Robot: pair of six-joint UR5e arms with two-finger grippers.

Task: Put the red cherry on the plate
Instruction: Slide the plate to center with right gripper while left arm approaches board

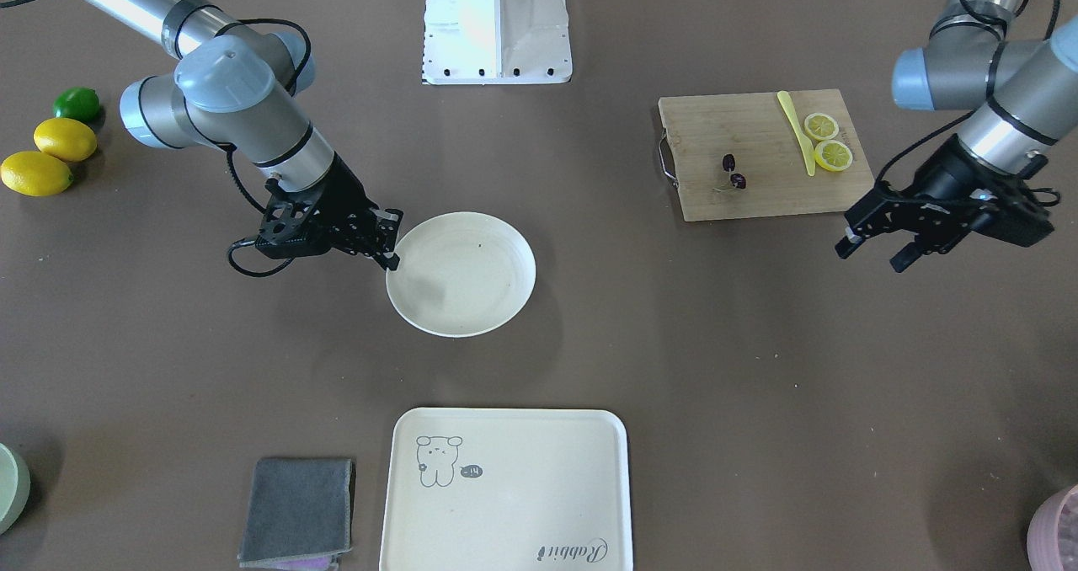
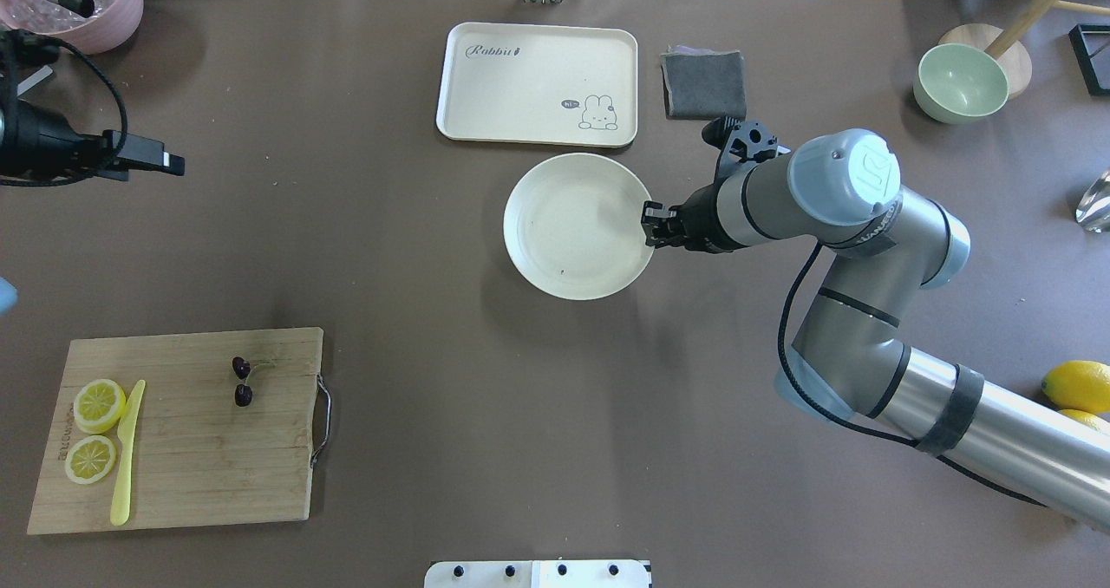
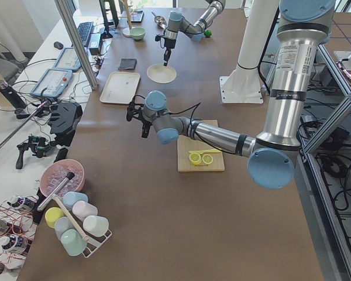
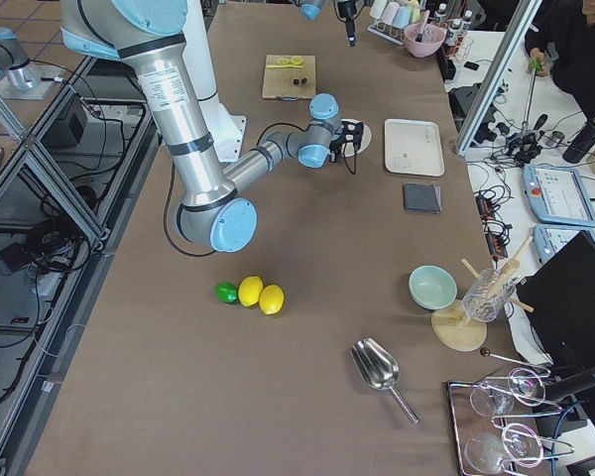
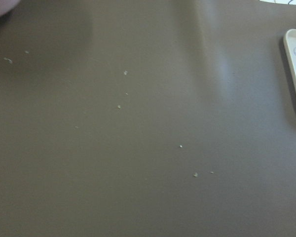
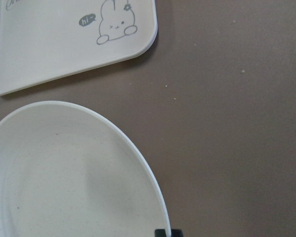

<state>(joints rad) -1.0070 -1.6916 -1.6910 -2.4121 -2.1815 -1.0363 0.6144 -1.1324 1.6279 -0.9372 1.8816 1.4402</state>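
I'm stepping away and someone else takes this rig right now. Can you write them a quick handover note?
Left gripper: open, empty, above bare table, not at the cherry.
Right gripper: looks shut on the plate's rim.
Red cherry: lies on the wooden cutting board, apart from the lemon slices, untouched.
Plate: mid-table, nothing on it.
Done: plate picked up.
Left: grasp the cherry, carry it over, and release it on the plate.

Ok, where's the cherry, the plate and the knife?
cherry (image 2: pixel 244 395): overhead view, on the lower fruit
plate (image 2: pixel 555 224): overhead view, on its bare middle
knife (image 2: pixel 127 454): overhead view, on its middle
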